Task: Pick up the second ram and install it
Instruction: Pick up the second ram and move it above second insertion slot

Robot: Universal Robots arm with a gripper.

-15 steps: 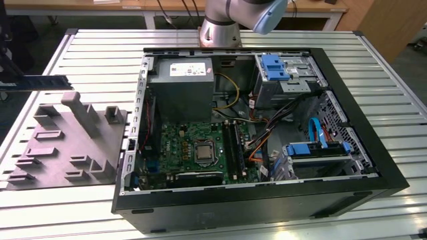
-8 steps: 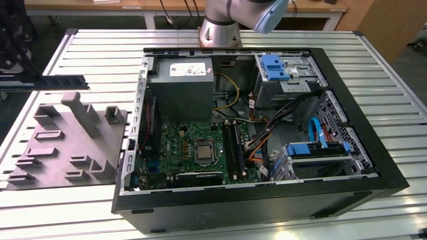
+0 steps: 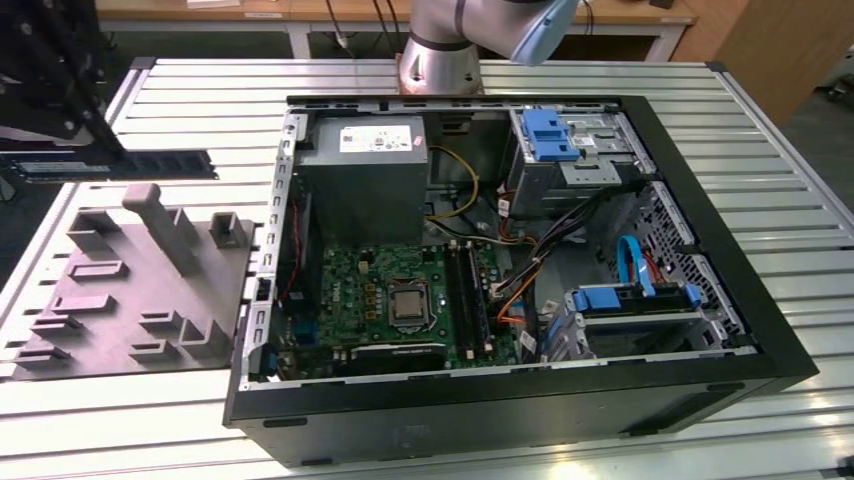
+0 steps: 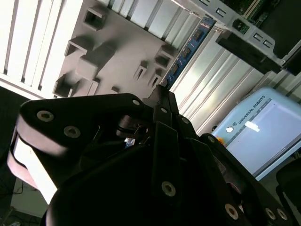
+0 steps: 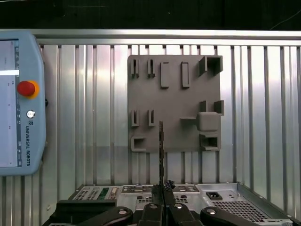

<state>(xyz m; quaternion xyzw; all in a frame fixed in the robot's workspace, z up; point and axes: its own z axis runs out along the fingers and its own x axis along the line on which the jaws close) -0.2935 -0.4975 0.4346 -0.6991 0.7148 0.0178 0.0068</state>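
Blue-green ram stick [image 3: 134, 163]: held level off the table, at about ten o'clock from the open computer case [image 3: 467, 410] in the exterior view, near the grey holder plate [image 3: 134, 290].
End effector [image 5: 162, 188]: fingers pressed together on the stick, most of whose visible length juts out past them.
Motherboard slots [image 3: 461, 290]: deep inside the case, toward four o'clock from the stick, with cables [image 3: 534, 268] close by.
Risk, grip: a short hold may let the stick twist or slip when pushed.
Risk, path: the long free end could catch the case wall or the cables.
Risk, seating: a slight tilt or a misaligned notch could jam the stick or strain the slot.
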